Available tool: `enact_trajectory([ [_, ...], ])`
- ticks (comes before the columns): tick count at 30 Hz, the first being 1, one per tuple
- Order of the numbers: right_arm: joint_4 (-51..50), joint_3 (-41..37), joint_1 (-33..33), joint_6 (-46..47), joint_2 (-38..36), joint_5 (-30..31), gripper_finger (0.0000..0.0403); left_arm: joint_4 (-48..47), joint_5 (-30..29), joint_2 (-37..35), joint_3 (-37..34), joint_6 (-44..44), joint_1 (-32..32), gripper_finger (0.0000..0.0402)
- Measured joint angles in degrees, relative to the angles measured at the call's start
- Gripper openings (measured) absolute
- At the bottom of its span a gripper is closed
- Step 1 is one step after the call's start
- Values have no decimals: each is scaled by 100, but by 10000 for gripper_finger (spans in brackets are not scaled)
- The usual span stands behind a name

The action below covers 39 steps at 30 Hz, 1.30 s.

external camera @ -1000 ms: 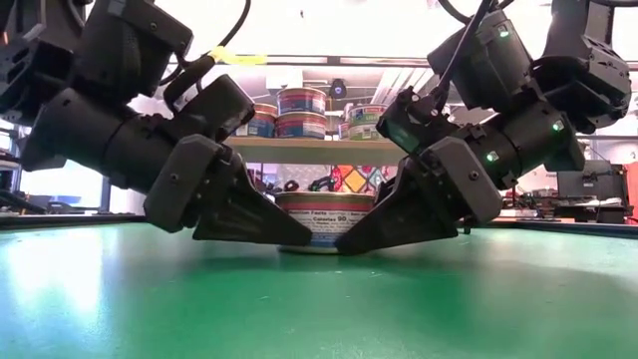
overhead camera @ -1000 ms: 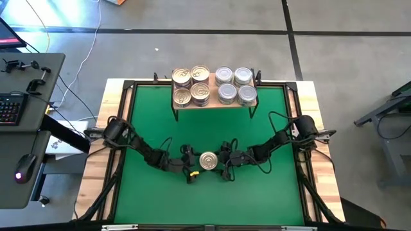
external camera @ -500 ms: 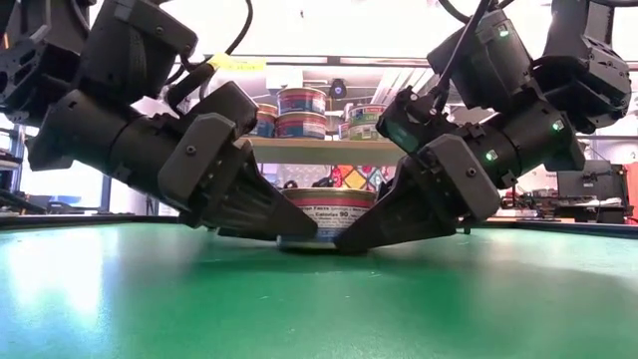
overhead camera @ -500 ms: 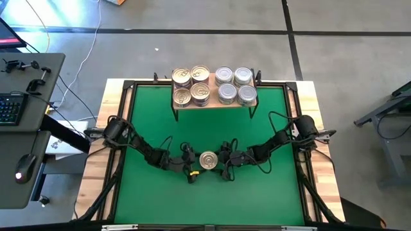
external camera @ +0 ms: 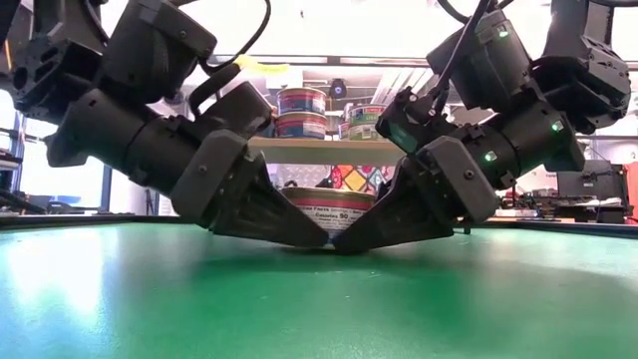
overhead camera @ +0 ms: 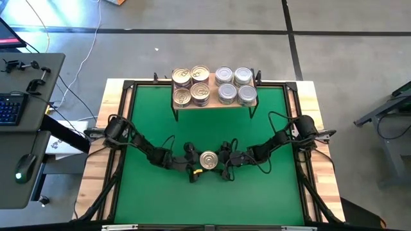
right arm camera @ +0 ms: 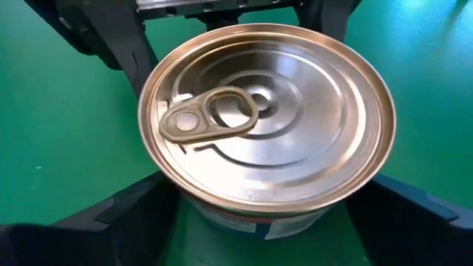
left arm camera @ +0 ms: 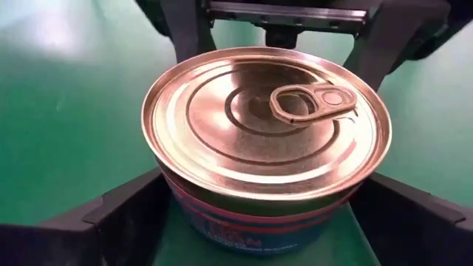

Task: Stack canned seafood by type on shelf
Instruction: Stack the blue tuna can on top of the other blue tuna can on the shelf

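Note:
One gold-lidded can (overhead camera: pixel 207 160) stands upright on its base on the green table, with its pull tab up (left arm camera: pixel 307 103). My left gripper (overhead camera: pixel 194 162) reaches in from the left. Its open fingers (left arm camera: pixel 126 222) stand on the can's near and far sides, and no touch shows. My right gripper (overhead camera: pixel 221 162) reaches in from the right and has the same can between its fingers. At the far edge, the shelf (overhead camera: pixel 214 102) carries gold-lidded cans (overhead camera: pixel 191 86) on its left half and silver-lidded cans (overhead camera: pixel 234 85) on its right half. My right gripper has the can's side wall (right arm camera: pixel 194 208) pinched between its two fingers (right arm camera: pixel 126 222), one on the near side and one on the far side. It comes slanting down from the table's right. The can stays upright with its base on the table.
A black frame (overhead camera: pixel 128 115) borders the green mat, with wooden strips outside it. A desk with a keyboard (overhead camera: pixel 9 109) and mouse stands off the table's left side. Open green surface (overhead camera: pixel 160 199) lies toward the near edge.
My left gripper has crept toward the table's right. Its fingers have slid further along the can's sides toward my right gripper. The can and my right gripper have stayed where they were.

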Motion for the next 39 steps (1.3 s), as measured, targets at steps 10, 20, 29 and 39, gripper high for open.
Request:
enact_trajectory([
  [10,4,0,-7,61,0,-38,358,-8,55,0,37,-429,31,384],
  [20,-35,-4,0,-58,-2,-4,358,-326,131,-2,252,140,157,384],
  [29,-54,-11,0,-38,-4,7,358,-327,271,-4,273,326,182,384],
  [39,-334,4,50,53,-111,-95,358,-230,-382,-4,208,-98,-132,356],
])
